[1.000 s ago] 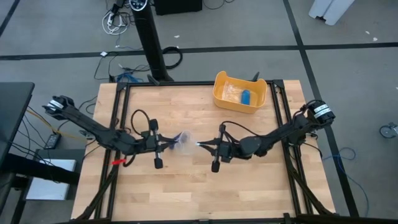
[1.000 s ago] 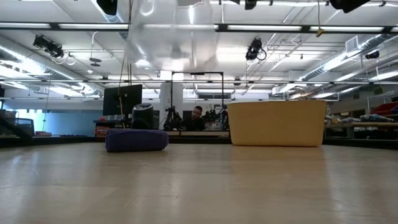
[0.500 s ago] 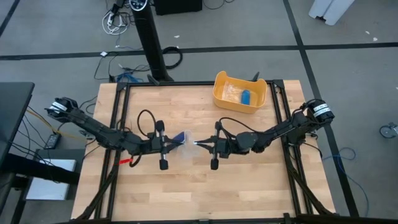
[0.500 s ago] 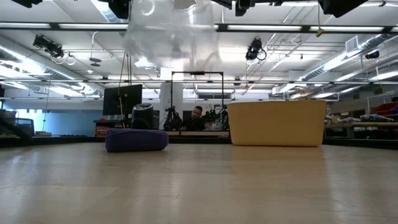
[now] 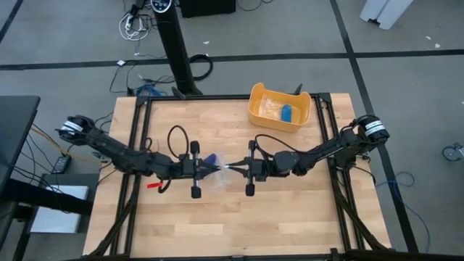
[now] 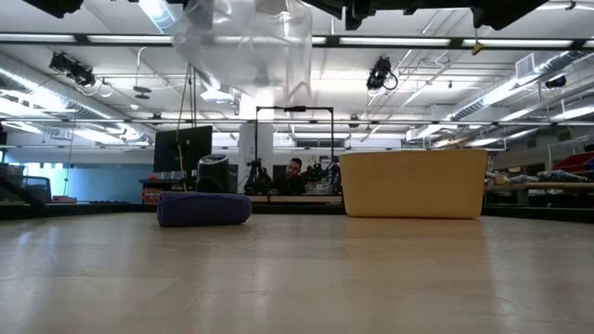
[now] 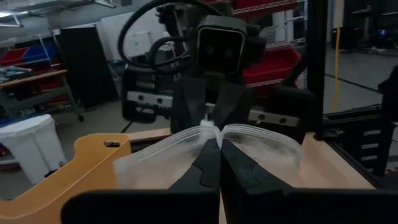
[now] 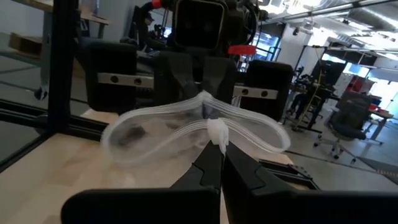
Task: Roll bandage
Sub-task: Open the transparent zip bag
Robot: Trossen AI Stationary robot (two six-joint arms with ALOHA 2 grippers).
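Observation:
The bandage (image 6: 204, 209) is a small dark-blue roll lying on its side on the table; in the high view a bit of it (image 5: 211, 158) shows beside my left fingers. Above the table's middle a clear plastic wrapper (image 6: 246, 46) hangs between my two grippers. My left gripper (image 5: 215, 168) and my right gripper (image 5: 230, 168) point level at each other, both shut on the wrapper's ribbed mouth. My left gripper pinches one lip of the wrapper's mouth (image 7: 214, 132) between its two fingers, coming level from the table's left. The wrapper hangs below, clear of the table. My right gripper pinches the opposite lip (image 8: 217, 132) between its two fingers, level from the table's right. The mouth bows open into a loop between the two holds.
A yellow tub (image 5: 262, 114) stands at the far right of the table, with a blue piece and clear plastic inside. Black frame rails (image 5: 135, 138) run along the table's left and right sides. Bare wood lies toward the near edge.
My left gripper has moved toward the table's right, closing on my right gripper, which has edged toward it. The wrapper stays held aloft by both; the bandage has not moved.

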